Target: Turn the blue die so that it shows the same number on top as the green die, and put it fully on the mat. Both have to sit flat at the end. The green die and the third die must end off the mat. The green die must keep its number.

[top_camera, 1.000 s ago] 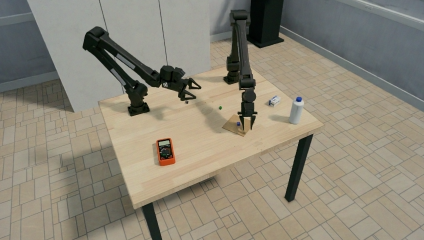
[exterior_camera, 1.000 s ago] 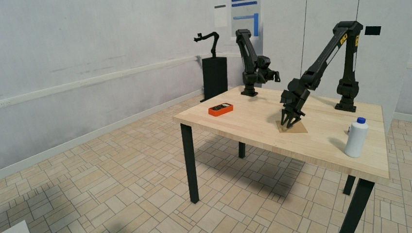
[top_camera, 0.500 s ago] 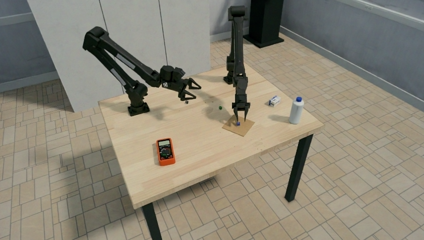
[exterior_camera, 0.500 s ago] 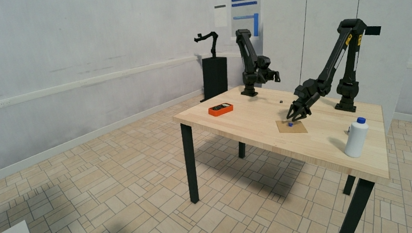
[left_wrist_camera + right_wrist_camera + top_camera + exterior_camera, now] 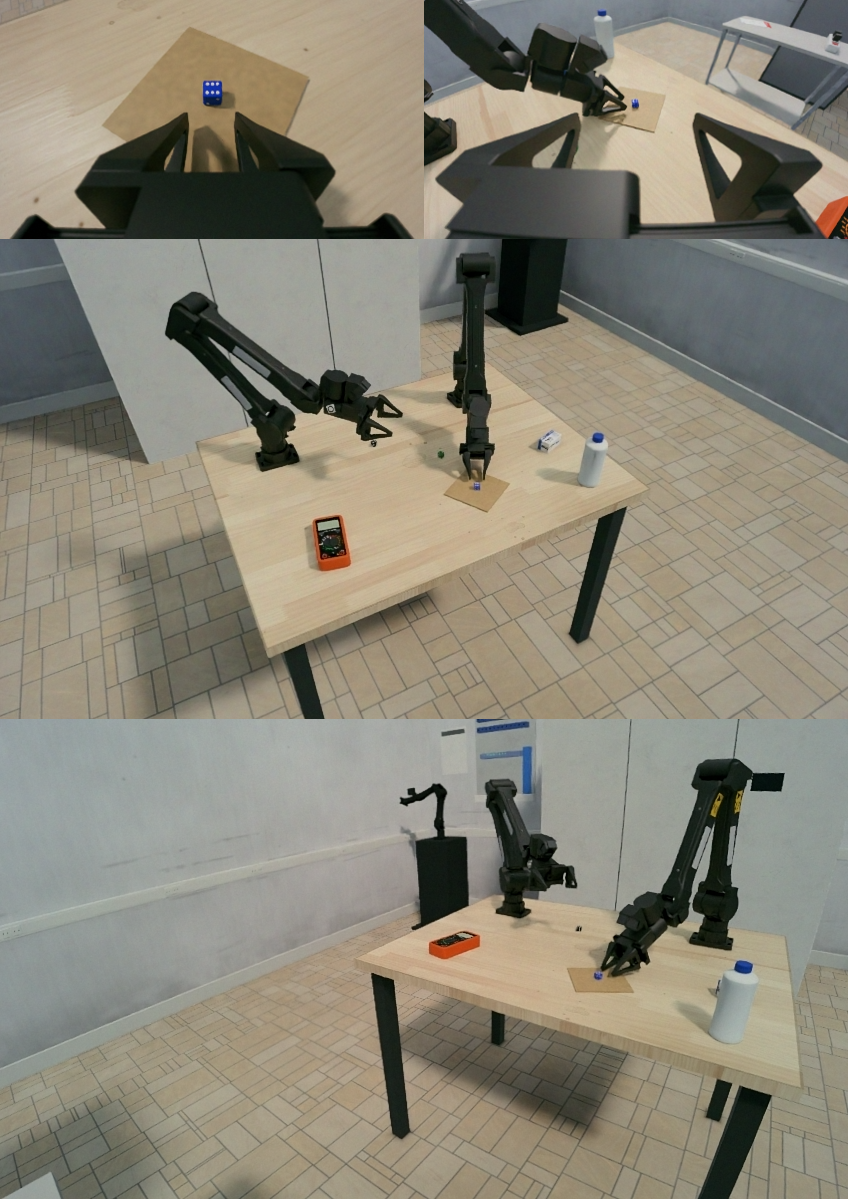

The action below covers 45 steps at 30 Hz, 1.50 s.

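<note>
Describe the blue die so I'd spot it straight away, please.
On the wooden table, find the brown mat. The blue die sits on it, a tiny cube with white dots. The green die lies off the mat.

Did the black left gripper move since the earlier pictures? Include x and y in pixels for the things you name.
Yes. In the top view, the black left gripper (image 5: 476, 477) (image 5: 608, 971) (image 5: 211, 119) (image 5: 624, 103) has moved farther from the white bottle with the blue cap (image 5: 592, 463) (image 5: 734, 1007) (image 5: 604, 36).
</note>
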Each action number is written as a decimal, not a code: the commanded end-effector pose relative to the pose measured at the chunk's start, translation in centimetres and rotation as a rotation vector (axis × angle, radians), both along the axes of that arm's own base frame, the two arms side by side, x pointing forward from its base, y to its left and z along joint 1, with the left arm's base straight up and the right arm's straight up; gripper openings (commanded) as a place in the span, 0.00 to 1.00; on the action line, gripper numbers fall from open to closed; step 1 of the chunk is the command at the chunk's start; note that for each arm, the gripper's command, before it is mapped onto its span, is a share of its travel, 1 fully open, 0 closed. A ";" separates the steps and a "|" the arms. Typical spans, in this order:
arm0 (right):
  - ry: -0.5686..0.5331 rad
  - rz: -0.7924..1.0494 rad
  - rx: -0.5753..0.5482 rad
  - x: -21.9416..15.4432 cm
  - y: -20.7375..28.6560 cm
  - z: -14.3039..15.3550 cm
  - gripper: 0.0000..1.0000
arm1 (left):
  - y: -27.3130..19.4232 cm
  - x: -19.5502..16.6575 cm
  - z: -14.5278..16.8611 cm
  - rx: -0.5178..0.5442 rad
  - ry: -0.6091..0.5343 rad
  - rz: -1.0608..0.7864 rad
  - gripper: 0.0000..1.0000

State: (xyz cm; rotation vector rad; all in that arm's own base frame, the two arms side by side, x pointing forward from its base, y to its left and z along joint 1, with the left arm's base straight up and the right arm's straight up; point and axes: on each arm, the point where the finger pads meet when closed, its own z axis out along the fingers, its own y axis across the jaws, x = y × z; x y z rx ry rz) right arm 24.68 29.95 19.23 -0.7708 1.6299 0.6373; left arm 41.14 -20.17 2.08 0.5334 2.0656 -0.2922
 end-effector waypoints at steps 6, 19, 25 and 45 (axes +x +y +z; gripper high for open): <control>-0.021 0.001 0.027 0.3 0.6 1.6 1.00 | -1.9 2.7 1.1 -0.039 -0.048 -0.002 0.39; -0.021 0.001 0.027 0.3 0.6 1.6 1.00 | -2.5 3.7 1.3 -0.038 -0.049 -0.002 0.31; -0.021 0.001 0.027 0.3 0.6 1.6 1.00 | -2.0 2.9 0.7 -0.031 -0.037 -0.001 0.17; -0.021 0.001 0.027 0.3 0.6 1.6 1.00 | -2.0 3.5 8.6 -0.041 -0.057 0.003 0.09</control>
